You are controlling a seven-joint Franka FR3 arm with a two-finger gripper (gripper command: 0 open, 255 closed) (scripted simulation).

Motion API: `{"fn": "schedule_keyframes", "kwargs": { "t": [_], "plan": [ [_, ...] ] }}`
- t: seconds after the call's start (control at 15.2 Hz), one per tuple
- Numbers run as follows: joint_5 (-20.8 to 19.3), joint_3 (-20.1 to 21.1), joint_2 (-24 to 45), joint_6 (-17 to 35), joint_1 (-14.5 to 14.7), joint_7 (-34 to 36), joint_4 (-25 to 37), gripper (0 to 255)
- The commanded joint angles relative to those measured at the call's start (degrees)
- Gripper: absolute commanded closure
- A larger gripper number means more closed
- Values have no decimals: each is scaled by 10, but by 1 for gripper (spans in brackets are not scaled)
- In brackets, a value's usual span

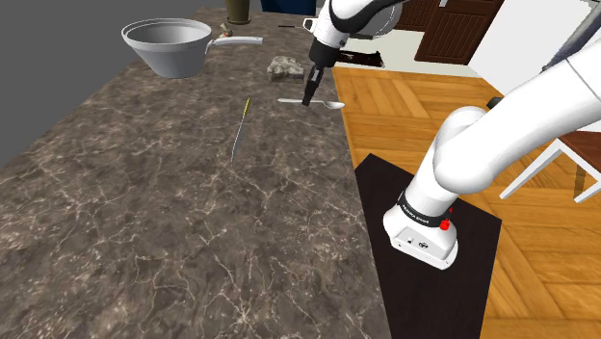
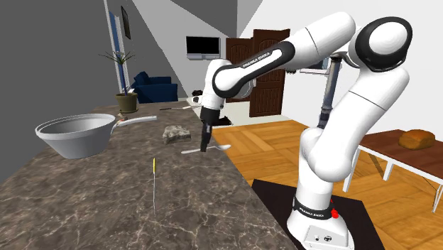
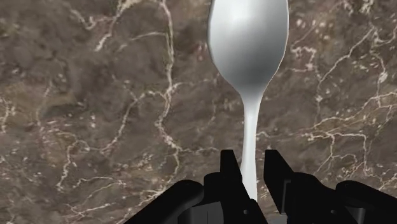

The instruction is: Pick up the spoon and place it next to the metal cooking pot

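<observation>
A grey spoon [image 1: 328, 103] is clasped by its handle between the fingers of my black gripper [image 1: 308, 97], which points straight down near the marble counter's right edge. In the wrist view the spoon's bowl [image 3: 249, 44] sticks out ahead of the gripper [image 3: 251, 164], and both fingers press on the thin handle. In the second exterior view the spoon [image 2: 221, 148] lies level under the gripper [image 2: 206, 146], close above the counter. The grey metal pot [image 1: 169, 44] with its long handle [image 1: 237, 40] stands far off at the shoulder view's upper left, also seen as the pot [image 2: 74, 135].
A thin stick with a yellow tip [image 1: 239, 125] lies on the counter between spoon and pot. A lumpy stone-like object [image 1: 286, 65] sits just beyond the gripper. The counter edge [image 1: 352, 164] drops to wooden floor, where the black stand [image 1: 433, 289] sits.
</observation>
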Motion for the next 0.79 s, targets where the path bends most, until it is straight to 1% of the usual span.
{"fn": "schedule_keyframes", "kwargs": {
  "t": [0.0, 0.73],
  "plan": [
    [-3, 2, -7, -18, -1, 5, 10, 255],
    [-11, 9, -31, -107, -5, 25, 78, 255]
  ]
}}
